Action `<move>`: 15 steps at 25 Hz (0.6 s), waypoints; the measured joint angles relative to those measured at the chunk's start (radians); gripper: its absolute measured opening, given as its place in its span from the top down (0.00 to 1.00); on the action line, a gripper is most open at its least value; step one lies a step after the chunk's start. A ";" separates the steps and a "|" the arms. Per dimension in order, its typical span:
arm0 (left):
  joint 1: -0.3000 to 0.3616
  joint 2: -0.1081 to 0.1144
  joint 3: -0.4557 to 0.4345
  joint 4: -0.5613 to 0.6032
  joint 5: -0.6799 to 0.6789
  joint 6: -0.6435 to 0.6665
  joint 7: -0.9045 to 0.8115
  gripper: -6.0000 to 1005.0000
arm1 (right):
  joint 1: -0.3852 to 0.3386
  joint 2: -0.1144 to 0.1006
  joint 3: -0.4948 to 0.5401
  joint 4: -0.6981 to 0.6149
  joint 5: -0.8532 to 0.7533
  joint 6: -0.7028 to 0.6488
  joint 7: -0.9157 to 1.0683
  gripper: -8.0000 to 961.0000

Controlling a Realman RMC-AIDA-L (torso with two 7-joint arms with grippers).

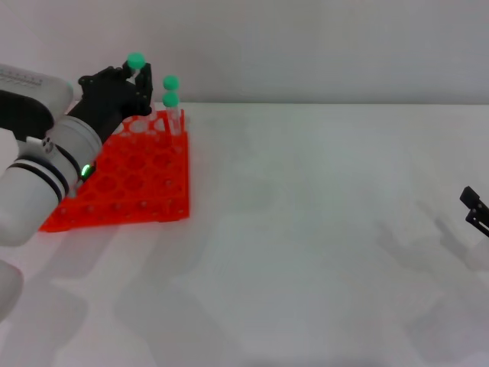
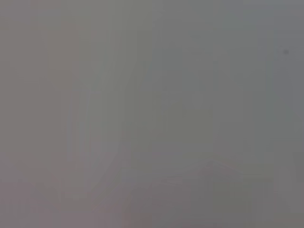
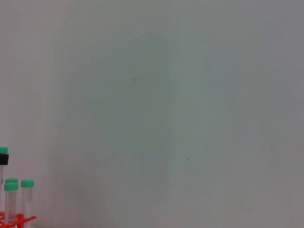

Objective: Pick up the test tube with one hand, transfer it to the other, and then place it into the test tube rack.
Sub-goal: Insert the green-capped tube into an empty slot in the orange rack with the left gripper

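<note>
My left gripper (image 1: 134,81), on the white arm with the green light, is shut on the test tube. The tube's green cap (image 1: 136,59) stands just above the fingers, over the far edge of the orange-red test tube rack (image 1: 145,191). The tube's body is hidden by the fingers. The cap also shows in the right wrist view (image 3: 3,150), with a black finger just beneath it. My right gripper (image 1: 475,210) is at the far right edge of the table, open and empty. The left wrist view shows only plain grey.
Two more green-capped tubes (image 1: 170,90) stand upright at the rack's far right corner, just right of my left gripper. They also show in the right wrist view (image 3: 19,186). The rack sits at the far left of the white table (image 1: 321,229).
</note>
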 joint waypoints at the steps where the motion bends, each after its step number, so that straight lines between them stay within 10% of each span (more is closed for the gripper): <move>1: -0.004 0.000 0.000 0.000 0.006 0.003 0.000 0.76 | 0.000 0.000 0.000 0.000 0.000 0.000 0.000 0.09; 15: -0.022 -0.008 0.000 0.024 0.009 0.060 0.000 0.73 | 0.002 0.000 0.000 0.000 0.000 -0.004 0.000 0.10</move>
